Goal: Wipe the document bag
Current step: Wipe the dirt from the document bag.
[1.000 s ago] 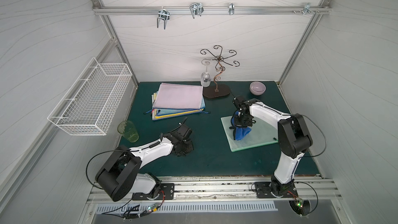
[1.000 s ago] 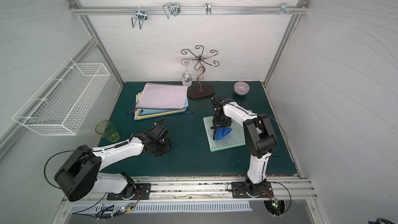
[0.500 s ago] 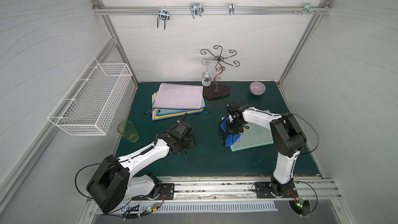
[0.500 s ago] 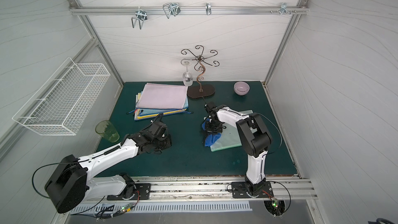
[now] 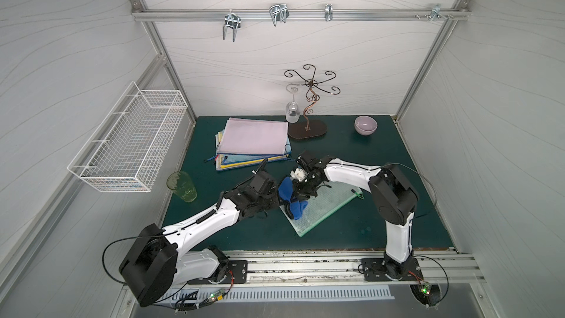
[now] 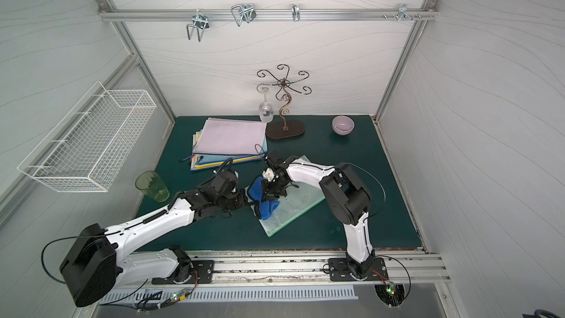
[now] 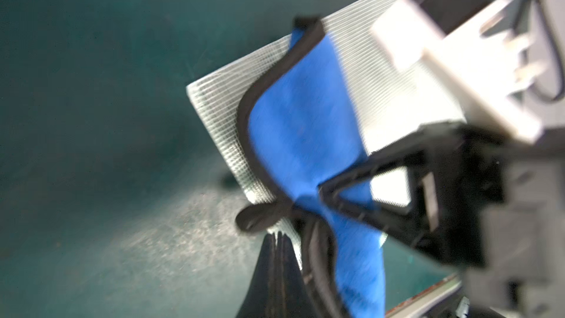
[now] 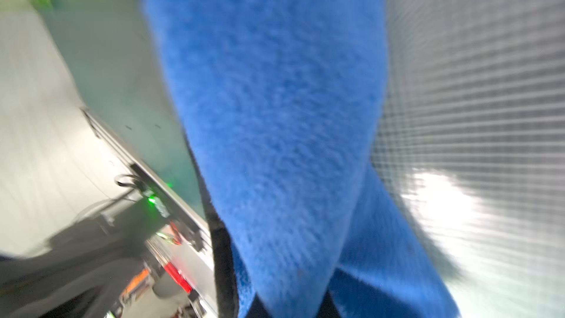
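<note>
The document bag (image 5: 328,206) (image 6: 293,209), a translucent green mesh pouch, lies flat at an angle on the dark green mat. My right gripper (image 5: 301,191) (image 6: 272,191) is over its left end, shut on a blue cloth (image 5: 293,200) (image 6: 263,200) with a black hem that drapes onto the bag. In the right wrist view the cloth (image 8: 275,117) fills the middle, with the bag's mesh (image 8: 474,87) beside it. My left gripper (image 5: 275,201) (image 7: 276,240) is shut, its tips at the bag's (image 7: 220,111) left corner next to the cloth (image 7: 299,123).
A stack of document bags (image 5: 253,142) with a pink one on top lies at the back left. A green cup (image 5: 182,186) stands at the left edge. A metal stand (image 5: 308,126) with a hanging wine glass (image 5: 292,111) and a lilac bowl (image 5: 365,125) are at the back. A wire basket (image 5: 128,142) hangs on the left wall.
My right gripper has dragged the blue cloth leftward across the bag to its left end. The bag's left corner has moved left, up to my left gripper.
</note>
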Available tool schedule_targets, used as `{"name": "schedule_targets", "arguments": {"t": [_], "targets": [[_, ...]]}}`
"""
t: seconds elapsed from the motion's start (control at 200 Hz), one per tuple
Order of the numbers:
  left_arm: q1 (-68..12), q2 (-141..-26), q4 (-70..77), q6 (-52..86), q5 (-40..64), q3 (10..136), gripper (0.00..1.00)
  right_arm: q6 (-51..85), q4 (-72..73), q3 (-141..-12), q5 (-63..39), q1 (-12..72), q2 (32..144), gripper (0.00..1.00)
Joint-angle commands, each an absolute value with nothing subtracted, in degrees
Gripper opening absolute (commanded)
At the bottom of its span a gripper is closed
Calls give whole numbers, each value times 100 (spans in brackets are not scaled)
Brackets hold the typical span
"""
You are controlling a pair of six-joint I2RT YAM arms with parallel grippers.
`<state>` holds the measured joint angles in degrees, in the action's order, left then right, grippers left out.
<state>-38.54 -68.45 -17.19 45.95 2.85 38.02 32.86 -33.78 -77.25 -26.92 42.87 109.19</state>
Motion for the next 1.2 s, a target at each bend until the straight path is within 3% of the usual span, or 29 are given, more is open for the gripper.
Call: {"name": "schedule_targets", "arguments": {"t": [0.0,0.24,0.555,0.685,0.835,1.071,1.196], "targets": [[-3914,-6987,-1132,4484,559,4138,4,2972,-3997,-8057,-2433,3957,10330,0],[-3990,-8195,-555,4504,1090,4458,3,2644,-4564,-8187,-1390,4013,10698,0],[-4008,-9547,-650,4605,1104,4696,0,2557,-4096,-7861,-1969,4169,11218,0],[-3998,-9924,-1505,4652,800,4888,0,2562,-4188,-7714,-1802,4237,11373,0],[-3990,-9880,-2050,4716,464,4711,0,2692,-4803,-7561,-409,3885,11394,0],[-3946,-9766,-2029,4809,466,4196,0,3274,-5321,-7143,2510,2407,10716,0],[-3888,-9635,-2108,4764,383,4029,0,3350,-5217,-7049,2891,1653,10338,0]]}}
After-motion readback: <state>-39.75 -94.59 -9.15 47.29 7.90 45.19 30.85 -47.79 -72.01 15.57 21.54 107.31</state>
